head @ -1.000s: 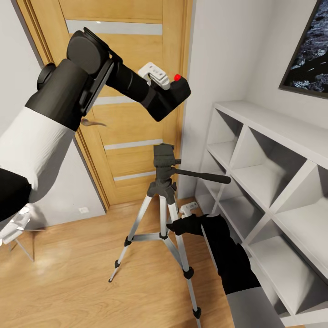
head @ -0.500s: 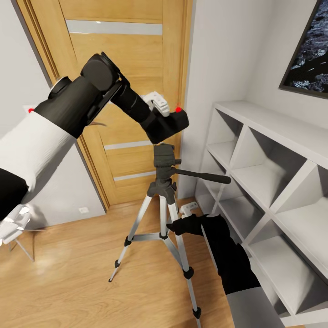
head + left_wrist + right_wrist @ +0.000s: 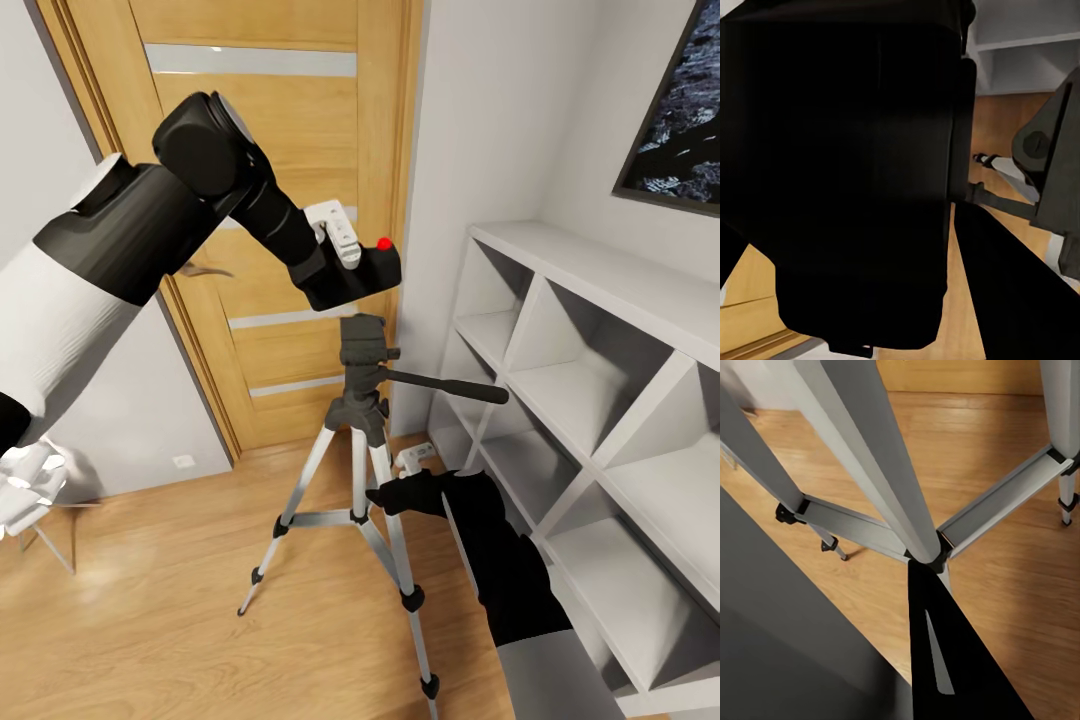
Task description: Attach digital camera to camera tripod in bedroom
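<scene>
My left gripper [image 3: 341, 250] is shut on the black digital camera [image 3: 352, 276], whose red button [image 3: 384, 243] faces up. The white part beside it is the gripper's wrist-camera housing. The camera hangs just above the black head [image 3: 362, 344] of the camera tripod [image 3: 357, 470]; I cannot tell whether they touch. The pan handle [image 3: 450, 388] points right. In the left wrist view the camera [image 3: 840, 172] blocks most of the picture, with the tripod head [image 3: 1057, 172] beside it. My right gripper [image 3: 392, 493] is low at the front right silver leg and looks shut on it. The right wrist view shows silver legs [image 3: 877, 472] and one black finger [image 3: 945, 675].
A wooden door [image 3: 290, 100] stands right behind the tripod. White open shelving [image 3: 600, 400] runs along the right wall under a dark picture [image 3: 680, 110]. A pale piece of furniture [image 3: 30, 490] shows at the lower left. Wood floor [image 3: 150, 620] lies open in front.
My left arm has lowered the camera from well above the tripod to just over its head and shifted it slightly left. The right arm and the tripod have stayed put.
</scene>
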Tool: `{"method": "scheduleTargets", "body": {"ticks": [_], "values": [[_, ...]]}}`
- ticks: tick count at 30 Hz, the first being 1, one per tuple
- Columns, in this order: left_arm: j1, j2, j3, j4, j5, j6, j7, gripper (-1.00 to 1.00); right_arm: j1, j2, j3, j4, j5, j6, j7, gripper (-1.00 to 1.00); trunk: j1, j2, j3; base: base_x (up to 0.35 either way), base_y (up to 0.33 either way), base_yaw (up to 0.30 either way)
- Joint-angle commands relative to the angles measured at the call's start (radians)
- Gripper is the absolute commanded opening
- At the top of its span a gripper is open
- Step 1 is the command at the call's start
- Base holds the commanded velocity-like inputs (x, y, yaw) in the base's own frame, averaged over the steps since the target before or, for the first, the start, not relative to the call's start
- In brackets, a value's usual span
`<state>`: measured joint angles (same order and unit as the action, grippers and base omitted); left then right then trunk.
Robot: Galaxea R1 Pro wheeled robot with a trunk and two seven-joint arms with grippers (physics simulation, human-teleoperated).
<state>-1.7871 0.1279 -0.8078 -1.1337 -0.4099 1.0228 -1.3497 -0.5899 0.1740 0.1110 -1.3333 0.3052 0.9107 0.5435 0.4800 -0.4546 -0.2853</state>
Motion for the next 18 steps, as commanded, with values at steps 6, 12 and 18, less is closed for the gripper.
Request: {"method": "scheduleTargets", "body": {"ticks": [6,12,18], "values": [[-0.002,0.002,0.002,-0.022,-0.001,0.008,-0.021,-1.0,-0.001,0.001,-0.001,0.039,0.061,-0.006,0.005,-1.0,0.001,-0.001,-0.002,0.0,0.0,0.0],[-0.008,0.004,0.009,-0.016,0.009,0.01,-0.092,-1.0,-0.001,0.001,-0.001,0.039,0.06,-0.006,0.004,-1.0,0.001,-0.001,-0.002,0.0,0.0,0.0],[-0.025,0.035,0.073,0.024,0.191,0.01,-0.109,-1.0,-0.001,0.001,-0.001,0.039,0.06,-0.007,0.004,-1.0,0.001,-0.001,-0.002,0.0,0.0,0.0]]}}
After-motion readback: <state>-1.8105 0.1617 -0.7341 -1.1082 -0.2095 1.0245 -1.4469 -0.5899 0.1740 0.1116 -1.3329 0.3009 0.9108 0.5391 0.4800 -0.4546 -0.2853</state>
